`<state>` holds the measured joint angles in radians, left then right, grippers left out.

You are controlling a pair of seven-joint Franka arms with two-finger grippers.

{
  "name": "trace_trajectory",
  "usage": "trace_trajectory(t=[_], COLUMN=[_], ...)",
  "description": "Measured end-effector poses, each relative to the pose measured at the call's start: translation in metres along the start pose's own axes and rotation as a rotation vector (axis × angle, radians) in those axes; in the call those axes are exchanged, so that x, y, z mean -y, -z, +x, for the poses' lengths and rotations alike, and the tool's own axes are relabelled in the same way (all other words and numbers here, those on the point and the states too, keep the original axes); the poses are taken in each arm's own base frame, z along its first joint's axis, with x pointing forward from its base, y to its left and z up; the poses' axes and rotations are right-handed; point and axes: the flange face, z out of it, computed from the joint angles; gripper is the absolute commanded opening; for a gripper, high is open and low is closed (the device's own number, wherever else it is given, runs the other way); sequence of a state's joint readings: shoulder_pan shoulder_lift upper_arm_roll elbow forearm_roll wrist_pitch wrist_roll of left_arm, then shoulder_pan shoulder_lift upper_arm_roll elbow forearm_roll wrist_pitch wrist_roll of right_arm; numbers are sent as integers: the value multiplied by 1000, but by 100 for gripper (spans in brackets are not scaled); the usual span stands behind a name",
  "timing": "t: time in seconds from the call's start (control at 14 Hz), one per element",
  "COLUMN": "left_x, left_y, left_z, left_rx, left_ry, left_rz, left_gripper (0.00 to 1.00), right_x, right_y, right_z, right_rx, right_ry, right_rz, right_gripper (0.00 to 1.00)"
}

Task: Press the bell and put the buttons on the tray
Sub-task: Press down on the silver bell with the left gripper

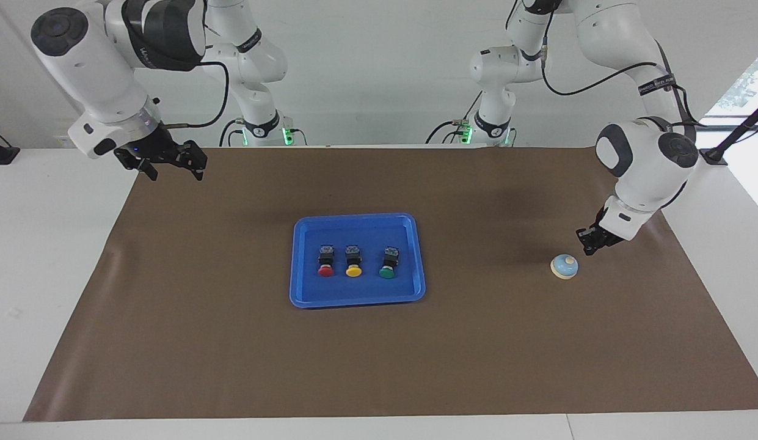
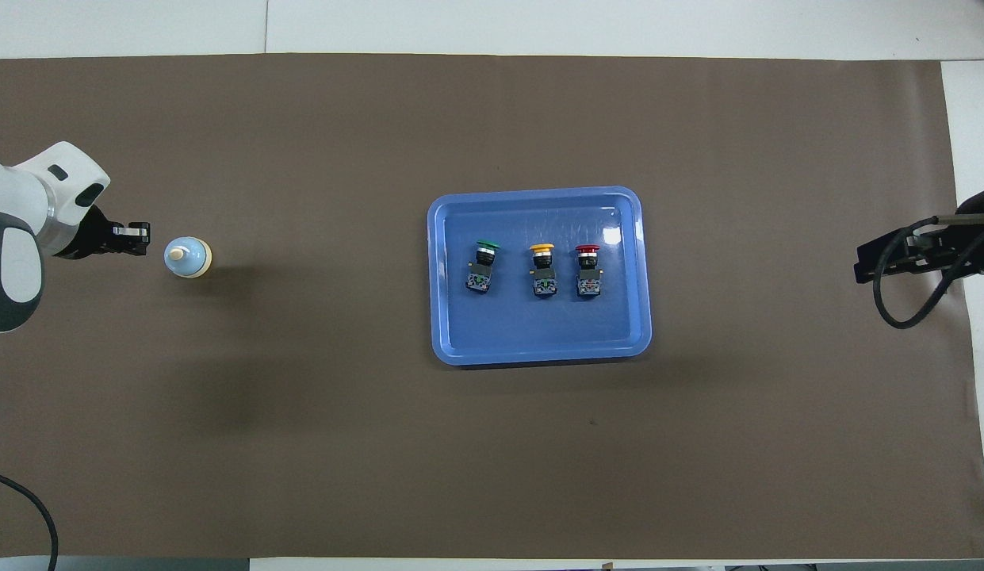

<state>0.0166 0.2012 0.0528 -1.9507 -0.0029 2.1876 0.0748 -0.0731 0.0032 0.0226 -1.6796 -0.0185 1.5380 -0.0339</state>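
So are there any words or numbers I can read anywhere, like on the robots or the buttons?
Right arm: slanted writing on the black band, too blurred to read.
Left arm: small print on the black cable strap, too small to read.
Red button, yellow button, green button, bell and tray: no readable text.

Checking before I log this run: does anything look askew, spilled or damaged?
Nothing stands out. The three buttons lie in a row in the tray, caps pointing away from the robots; the bell sits upright on the mat.
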Motion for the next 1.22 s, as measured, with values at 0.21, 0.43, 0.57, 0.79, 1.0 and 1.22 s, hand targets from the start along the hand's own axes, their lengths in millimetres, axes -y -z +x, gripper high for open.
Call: trace_trajectory(t=[0.21, 0.43, 0.57, 0.79, 1.0, 1.22], left_x=[-2, -12, -15, -16, -17, -20], left_y=[-11, -28, -35, -37, -39, -41], left_z=[-1, 3, 4, 4, 2, 2], left_rx=[-18, -22, -16, -13, -8, -6], left_ry=[-2, -14, -10, -7, -10, -13], left_rz=[2, 2, 2, 2, 1, 1], left_gripper=[0, 0, 0, 0, 0, 0], right_x=[3, 6, 6, 4, 3, 2], right_y=[1, 6, 13, 16, 20, 23], right_z=[0, 0, 0, 0, 4, 6], right_rx=[-3, -12, -28, -34, -76, -102], right_ry=[4, 6, 6, 1, -1, -2], right_rz=[2, 2, 1, 2, 1, 0], right_gripper=[100, 100, 100, 100, 100, 100])
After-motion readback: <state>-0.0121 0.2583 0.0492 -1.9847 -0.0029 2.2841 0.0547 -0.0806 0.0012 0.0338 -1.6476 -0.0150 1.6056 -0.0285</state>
